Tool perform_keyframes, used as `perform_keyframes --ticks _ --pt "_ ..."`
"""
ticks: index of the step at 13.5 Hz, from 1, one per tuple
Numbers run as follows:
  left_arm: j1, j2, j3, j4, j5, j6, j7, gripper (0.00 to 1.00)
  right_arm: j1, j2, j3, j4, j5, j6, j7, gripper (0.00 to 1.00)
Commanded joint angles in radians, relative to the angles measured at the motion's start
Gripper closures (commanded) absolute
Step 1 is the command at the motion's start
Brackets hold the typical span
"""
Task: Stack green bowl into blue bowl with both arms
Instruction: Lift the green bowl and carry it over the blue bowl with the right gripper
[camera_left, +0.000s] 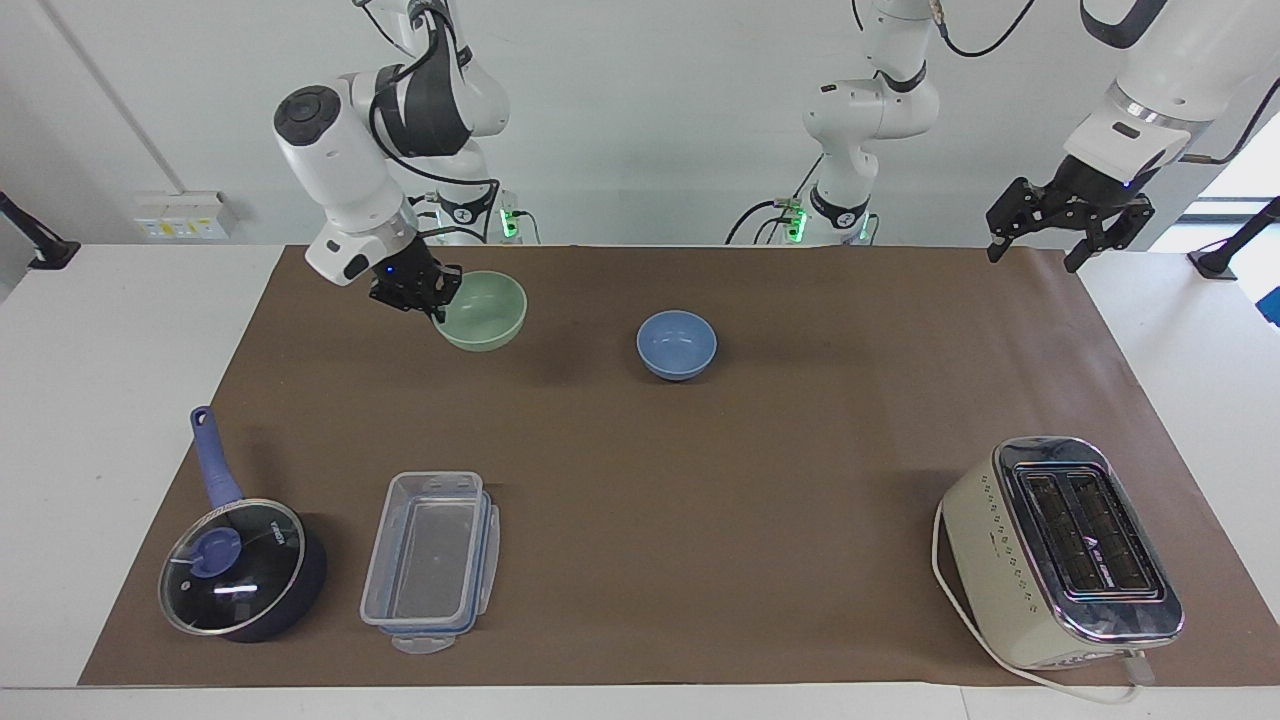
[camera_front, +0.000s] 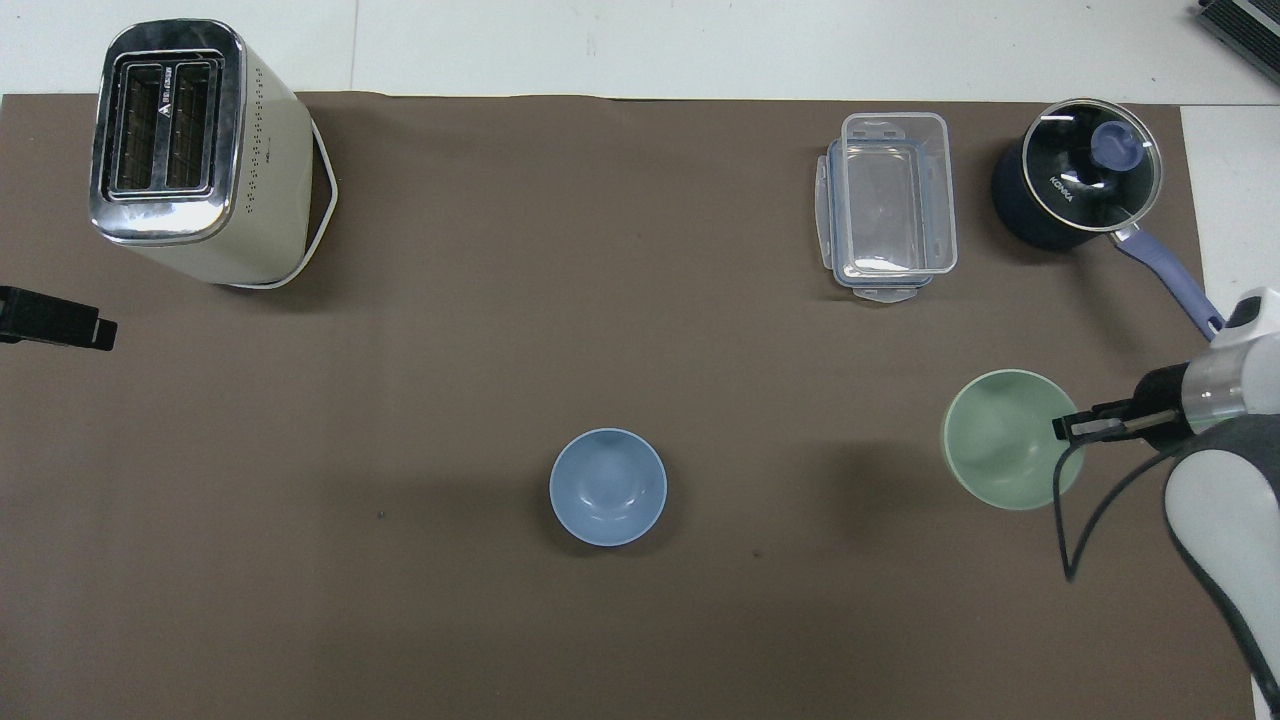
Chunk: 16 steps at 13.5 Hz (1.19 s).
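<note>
My right gripper (camera_left: 436, 304) is shut on the rim of the green bowl (camera_left: 485, 311) and holds it in the air above the mat, toward the right arm's end of the table. It also shows in the overhead view, the right gripper (camera_front: 1066, 428) on the green bowl (camera_front: 1003, 438). The blue bowl (camera_left: 677, 343) stands empty on the brown mat near the table's middle, apart from the green bowl; it also shows in the overhead view (camera_front: 608, 487). My left gripper (camera_left: 1032, 260) is open and empty, raised over the mat's corner at the left arm's end; one finger (camera_front: 55, 330) shows in the overhead view.
A cream toaster (camera_left: 1060, 550) (camera_front: 190, 150) stands farther from the robots at the left arm's end. A clear plastic container (camera_left: 430, 560) (camera_front: 888, 205) and a dark-blue lidded saucepan (camera_left: 240, 565) (camera_front: 1080, 185) stand farther out at the right arm's end.
</note>
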Motion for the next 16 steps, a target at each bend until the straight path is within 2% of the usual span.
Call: perform_keyframes --ticks 1,4,6,10,13,16 --pt "0.007 0.006 -0.006 0.023 0.022 -0.027 0.006 0.00 0.112 0.059 0.008 0.011 0.027 0.090 0.168 1.00" --pt "0.007 0.006 -0.006 0.023 0.022 -0.027 0.006 0.00 0.235 0.107 0.010 0.013 0.040 0.193 0.299 1.00" --pt "0.007 0.006 -0.006 0.023 0.022 -0.027 0.006 0.00 0.275 0.101 0.010 0.011 0.092 0.193 0.321 1.00" --pt "0.007 0.006 -0.006 0.024 0.022 -0.027 0.006 0.00 0.329 0.108 0.011 0.013 0.106 0.205 0.380 1.00" --pt "0.007 0.006 -0.006 0.024 0.022 -0.027 0.006 0.00 0.416 0.193 0.011 0.011 0.106 0.341 0.472 1.00" --pt "0.007 0.006 -0.006 0.023 0.022 -0.027 0.006 0.00 0.456 0.233 0.011 0.005 0.105 0.383 0.498 1.00"
